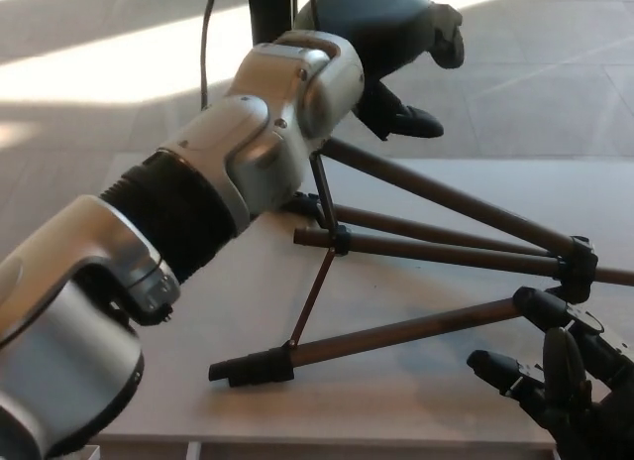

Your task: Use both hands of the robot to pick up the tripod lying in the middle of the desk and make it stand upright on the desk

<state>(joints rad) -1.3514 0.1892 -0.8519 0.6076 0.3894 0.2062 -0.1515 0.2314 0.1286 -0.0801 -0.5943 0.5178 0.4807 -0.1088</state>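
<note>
Tripod [416,244] lies splayed, one foot near desk [198,381] edge.

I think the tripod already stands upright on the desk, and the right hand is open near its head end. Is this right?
Not quite. The head view shows the tripod lying on the desk, legs spread, not upright. The right hand is indeed open near its head end.

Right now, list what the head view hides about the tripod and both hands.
- tripod: its head runs off the right edge.
- Its far leg's foot: hidden behind the left forearm.
- left hand: its grip can be told: open and empty.
- right hand: cut by the bottom-right corner.
</note>
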